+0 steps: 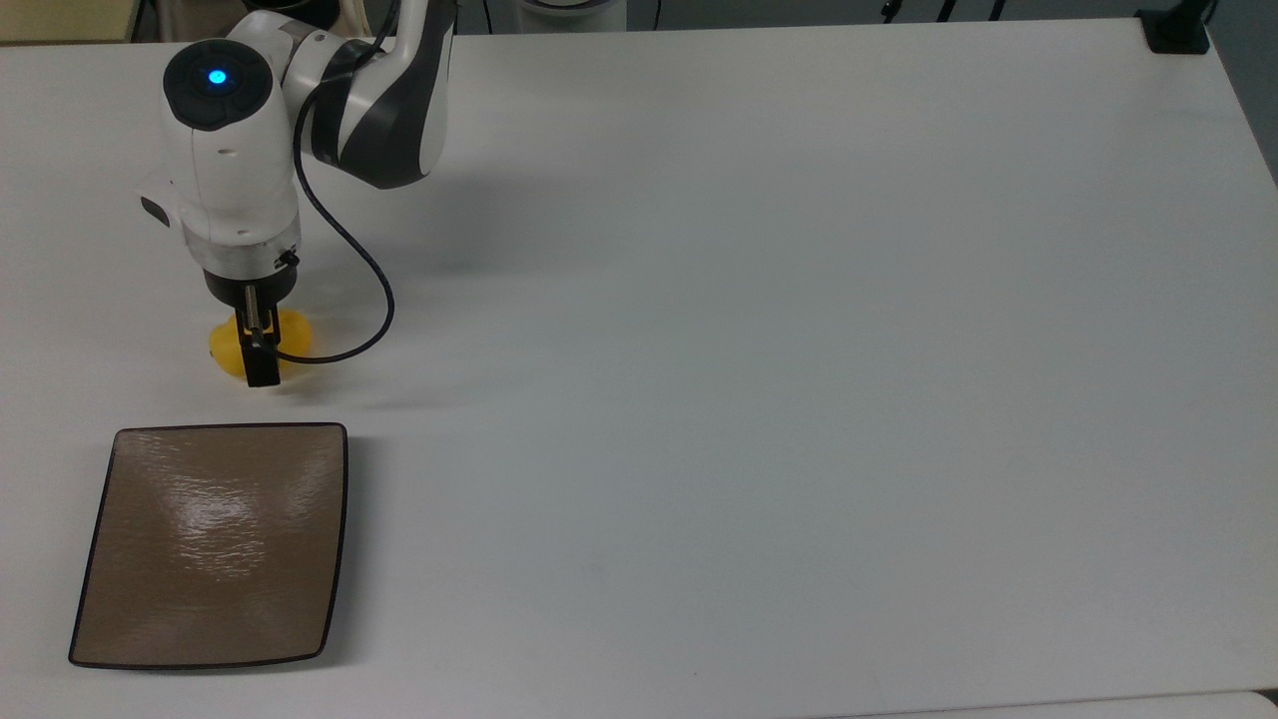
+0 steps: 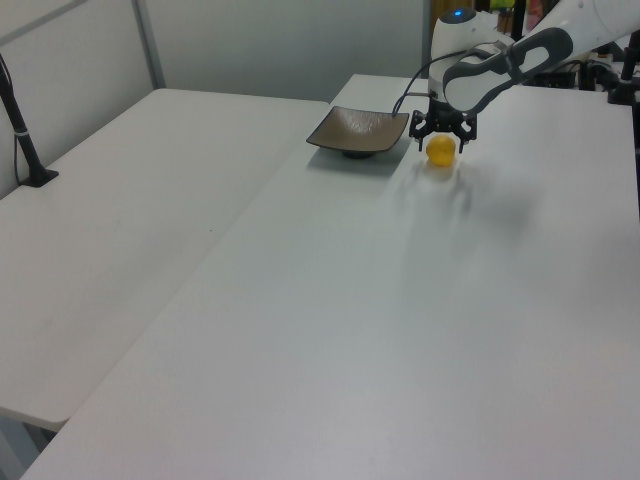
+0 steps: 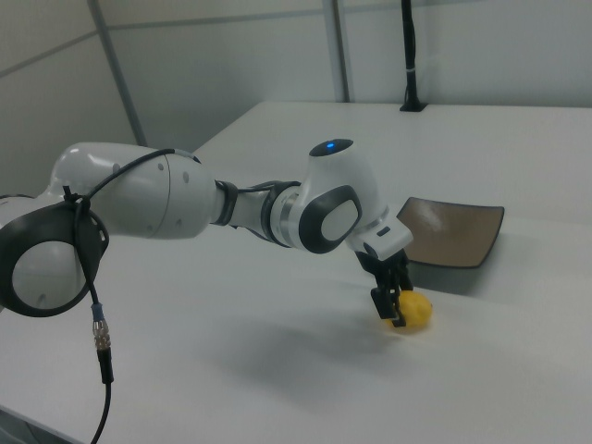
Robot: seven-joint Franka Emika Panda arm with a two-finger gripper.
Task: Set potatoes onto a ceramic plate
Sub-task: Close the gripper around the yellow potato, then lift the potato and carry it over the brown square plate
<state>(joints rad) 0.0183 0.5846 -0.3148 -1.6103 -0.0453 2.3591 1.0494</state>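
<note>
White bench (image 1: 799,350): gripper (image 1: 258,352), fingers apart, straddles the smooth, lumpy yellow potato (image 1: 290,330) beside the square glossy brown ceramic plate; an off-centre squeeze could roll it away.

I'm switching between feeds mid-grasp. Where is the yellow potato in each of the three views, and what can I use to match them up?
Top view: the potato lies far left, just above the brown plate, under the gripper.
Left view: the potato sits upper right, to the right of the plate.
Right view: the potato lies right of centre, in front of the plate.
Shared landmark: the plate.
</note>
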